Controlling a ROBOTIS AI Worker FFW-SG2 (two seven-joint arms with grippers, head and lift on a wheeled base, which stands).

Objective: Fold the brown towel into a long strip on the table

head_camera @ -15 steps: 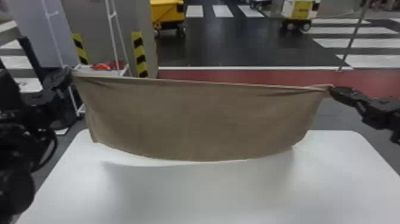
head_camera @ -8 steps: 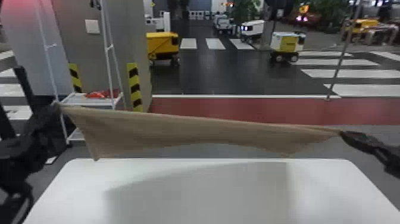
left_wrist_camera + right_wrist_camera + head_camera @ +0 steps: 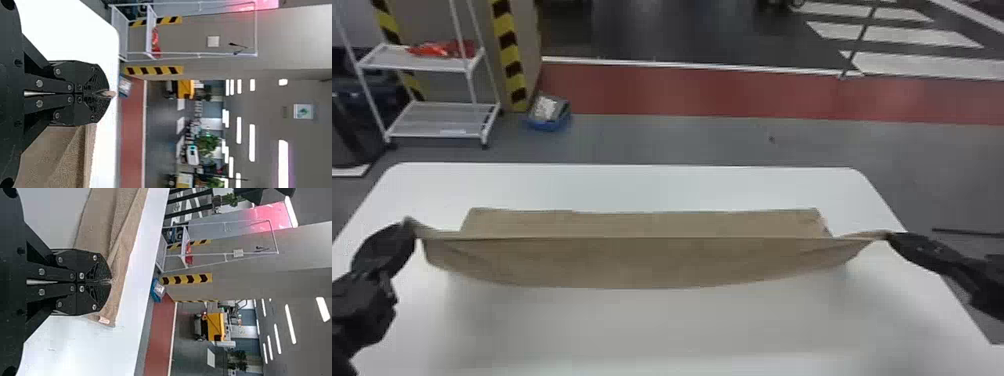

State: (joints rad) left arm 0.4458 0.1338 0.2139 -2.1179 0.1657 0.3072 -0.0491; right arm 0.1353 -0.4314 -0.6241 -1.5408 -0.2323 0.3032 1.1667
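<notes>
Where left pincer [image 3: 408, 227] and right pincer [image 3: 890, 236] clamp its edge—closed—the towel [image 3: 642, 262] (brown) stretches between.

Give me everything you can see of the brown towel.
The plain brown, woven-looking cloth towel is stretched sideways over the white table, its ends pinched in the black left gripper and black right gripper. A taut, nearly straight ridge runs between them; one part sags on the near side, another lies flat beyond. A small pale tag shows at the right end.
</notes>
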